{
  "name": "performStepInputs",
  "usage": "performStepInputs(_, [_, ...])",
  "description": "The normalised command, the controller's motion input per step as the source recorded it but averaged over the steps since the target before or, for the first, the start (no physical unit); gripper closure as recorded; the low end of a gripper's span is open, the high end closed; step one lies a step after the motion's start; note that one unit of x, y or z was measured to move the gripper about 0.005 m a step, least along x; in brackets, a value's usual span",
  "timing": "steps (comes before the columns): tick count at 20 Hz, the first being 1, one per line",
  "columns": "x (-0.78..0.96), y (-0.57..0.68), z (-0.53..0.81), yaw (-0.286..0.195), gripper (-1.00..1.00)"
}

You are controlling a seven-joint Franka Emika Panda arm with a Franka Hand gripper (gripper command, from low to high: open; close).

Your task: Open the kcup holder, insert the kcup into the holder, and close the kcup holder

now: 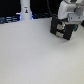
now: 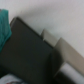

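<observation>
The kcup holder [image 1: 62, 28] is a black boxy unit standing at the back of the white table, toward the exterior view's right. My gripper [image 1: 64, 24] hangs from the white arm directly at the holder, against its top and front. In the wrist view the holder's black surface [image 2: 25, 52] fills most of the picture, and pale grey fingers [image 2: 66, 51] lie against its edge. The blur hides whether the jaws are open or shut. No white pod with a green top shows clearly. A teal patch [image 2: 4, 25] sits at the frame's edge, and I cannot tell what it is.
A white upright object [image 1: 25, 10] stands at the back, toward the exterior view's left, against a dark background. The white tabletop [image 1: 35, 55] stretches in front of the holder. A small white and red bit [image 2: 10, 80] shows beside the holder in the wrist view.
</observation>
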Motion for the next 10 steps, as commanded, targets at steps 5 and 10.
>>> performStepInputs(5, [-0.72,0.58,-0.01,0.036,-1.00])
performStepInputs(10, [-0.54,0.56,0.01,0.042,-1.00])
